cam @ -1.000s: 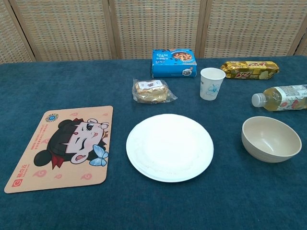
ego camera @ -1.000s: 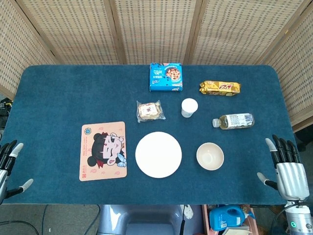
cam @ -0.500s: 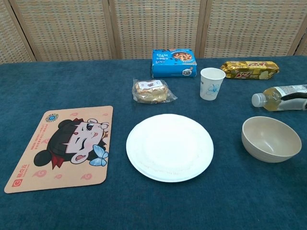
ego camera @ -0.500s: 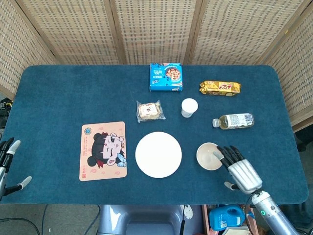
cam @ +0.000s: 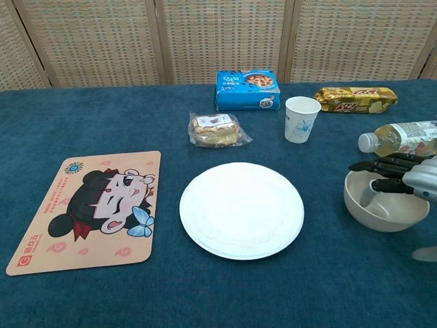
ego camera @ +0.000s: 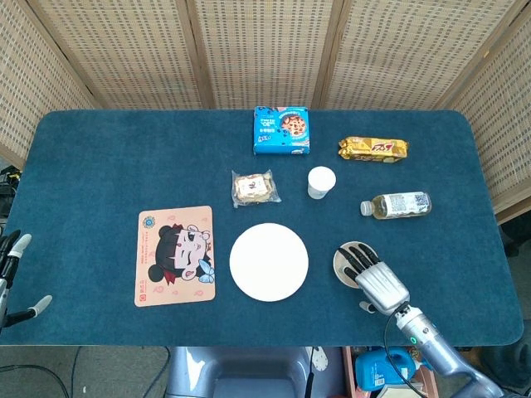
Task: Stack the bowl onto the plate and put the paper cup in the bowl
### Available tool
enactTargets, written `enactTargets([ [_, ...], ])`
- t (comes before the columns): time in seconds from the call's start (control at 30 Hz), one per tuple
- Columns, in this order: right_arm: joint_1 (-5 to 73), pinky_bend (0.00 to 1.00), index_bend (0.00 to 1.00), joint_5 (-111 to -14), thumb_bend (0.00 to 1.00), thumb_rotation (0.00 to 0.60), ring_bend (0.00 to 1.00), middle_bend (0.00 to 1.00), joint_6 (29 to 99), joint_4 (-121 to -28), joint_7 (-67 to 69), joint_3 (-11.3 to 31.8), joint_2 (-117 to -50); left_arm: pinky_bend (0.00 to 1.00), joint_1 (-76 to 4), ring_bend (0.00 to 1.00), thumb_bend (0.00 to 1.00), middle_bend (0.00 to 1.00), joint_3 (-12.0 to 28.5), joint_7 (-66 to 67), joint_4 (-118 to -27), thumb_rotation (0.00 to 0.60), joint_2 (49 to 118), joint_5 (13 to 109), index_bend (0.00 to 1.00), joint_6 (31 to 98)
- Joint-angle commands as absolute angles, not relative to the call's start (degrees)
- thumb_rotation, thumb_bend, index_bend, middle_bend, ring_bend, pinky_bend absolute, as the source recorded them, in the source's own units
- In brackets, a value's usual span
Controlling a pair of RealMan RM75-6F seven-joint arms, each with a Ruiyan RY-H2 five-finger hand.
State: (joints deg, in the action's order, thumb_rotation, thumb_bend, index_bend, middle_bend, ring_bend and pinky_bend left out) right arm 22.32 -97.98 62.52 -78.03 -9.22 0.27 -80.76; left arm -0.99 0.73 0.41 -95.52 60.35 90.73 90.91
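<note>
Right hand point(ego camera: 377, 280) is hovering over the bowl point(ego camera: 346, 259) at lower right, fingers spread, gripping nothing. Chest view is showing a fingertip inside the bowl. Only head view is catching the left hand point(ego camera: 12, 282), open at lower left edge. Plate point(ego camera: 269, 261) and paper cup point(ego camera: 321, 182) are sitting apart on the tabletop point(ego camera: 124, 157).

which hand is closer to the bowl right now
Right. The right hand is over the bowl, fingers spread across its opening. The left hand sits at the table's far left edge, beyond the plate and the cartoon mat.
</note>
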Motion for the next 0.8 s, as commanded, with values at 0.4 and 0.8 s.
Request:
enactTargets([
  [0.4, 23.54, 0.00, 0.64, -99.99, 0.49, 0.600, 0.00, 0.00, 67.94, -73.28, -3.59, 0.25, -84.41, 0.00, -1.25, 0.00, 0.00, 0.00, 0.84, 0.58, -95.57, 0.600, 60.46, 90.28, 0.00, 90.27],
  [0.8, 29.73, 0.00, 0.64, -99.97, 0.49, 0.600, 0.00, 0.00, 68.25, -81.78, -5.04, 6.02, -82.39, 0.00, -1.37, 0.00, 0.00, 0.00, 0.98, 0.61, -95.65, 0.600, 60.41, 89.82, 0.00, 89.94],
])
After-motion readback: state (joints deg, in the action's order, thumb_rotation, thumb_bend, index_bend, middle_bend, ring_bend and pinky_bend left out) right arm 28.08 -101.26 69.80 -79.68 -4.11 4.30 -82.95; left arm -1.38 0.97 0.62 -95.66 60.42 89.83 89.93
